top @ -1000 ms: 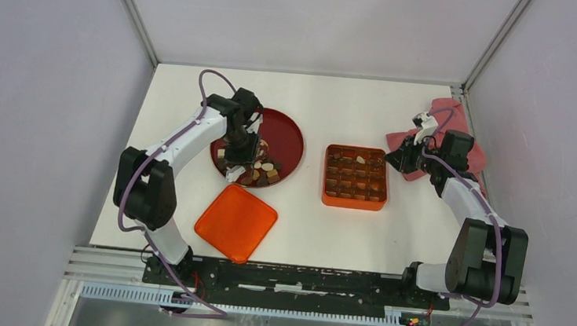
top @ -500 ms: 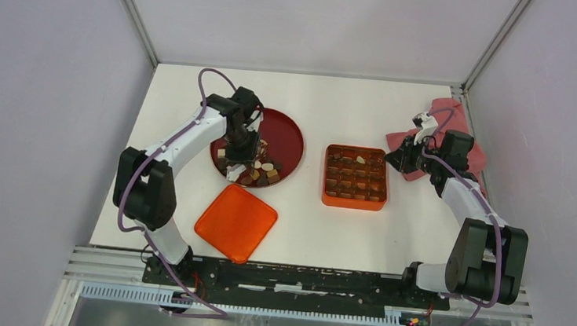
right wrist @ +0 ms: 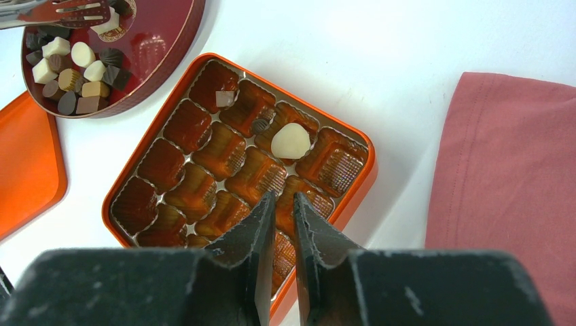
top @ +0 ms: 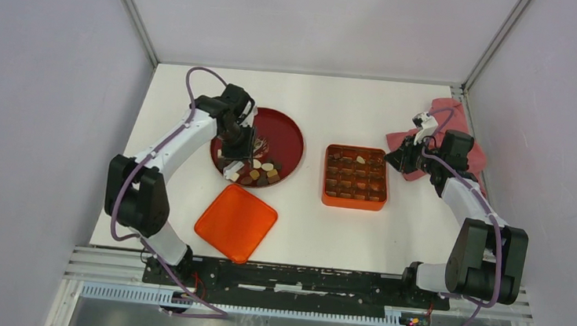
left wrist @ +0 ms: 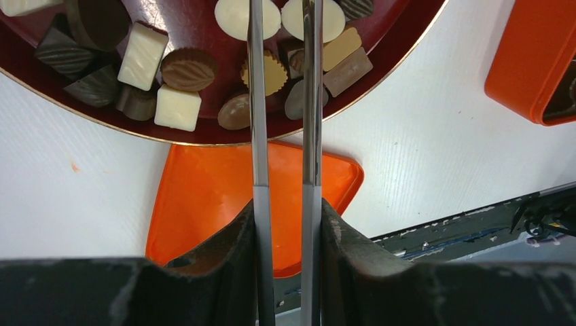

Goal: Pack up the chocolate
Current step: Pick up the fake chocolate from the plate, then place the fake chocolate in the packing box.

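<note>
Several chocolate pieces (top: 257,172), dark, tan and white, lie at the near side of the dark red plate (top: 288,131). My left gripper (top: 238,147) is above the plate's left part, shut on metal tongs (left wrist: 258,102). In the left wrist view the tong arms reach over the chocolate (left wrist: 178,107) and their tips are cut off. The orange box (top: 356,177) holds a white piece (right wrist: 291,140) and two small ones. My right gripper (right wrist: 284,200) hovers over the box's right edge, jaws nearly together with nothing between them.
The orange lid (top: 236,221) lies flat in front of the plate. A pink cloth (top: 451,118) lies at the back right, under and behind the right arm. Grey walls enclose the table on three sides.
My left arm has shifted only slightly, keeping the tongs over the plate's left side. The right arm has not moved.
</note>
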Motion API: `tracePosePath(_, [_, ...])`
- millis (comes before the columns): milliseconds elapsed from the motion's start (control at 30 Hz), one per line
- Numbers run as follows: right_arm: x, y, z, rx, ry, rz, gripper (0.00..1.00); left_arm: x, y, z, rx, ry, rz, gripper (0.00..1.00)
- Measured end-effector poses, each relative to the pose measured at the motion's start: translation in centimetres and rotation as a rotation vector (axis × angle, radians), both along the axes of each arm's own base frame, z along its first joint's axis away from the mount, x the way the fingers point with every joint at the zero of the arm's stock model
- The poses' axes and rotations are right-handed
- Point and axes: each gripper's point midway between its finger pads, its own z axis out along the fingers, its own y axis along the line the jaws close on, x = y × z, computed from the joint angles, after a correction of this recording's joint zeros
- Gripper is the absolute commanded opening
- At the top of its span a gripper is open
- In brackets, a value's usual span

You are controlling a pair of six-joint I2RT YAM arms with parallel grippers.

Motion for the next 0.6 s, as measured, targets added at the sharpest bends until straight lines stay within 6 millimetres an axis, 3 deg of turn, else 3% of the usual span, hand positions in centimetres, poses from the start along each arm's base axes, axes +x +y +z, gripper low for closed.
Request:
tracePosePath(400, [0.0,0.0,0.0,0.000,0.000,0.000,0.21,-0.1,-2.9,2.4,-0.264,-0.100,0.039,0.02])
tracePosePath(600, [0.0,0.0,0.0,0.000,0.000,0.000,0.21,-0.6,-6.1,3.6,-0.487,-0.120,0.024,0.02])
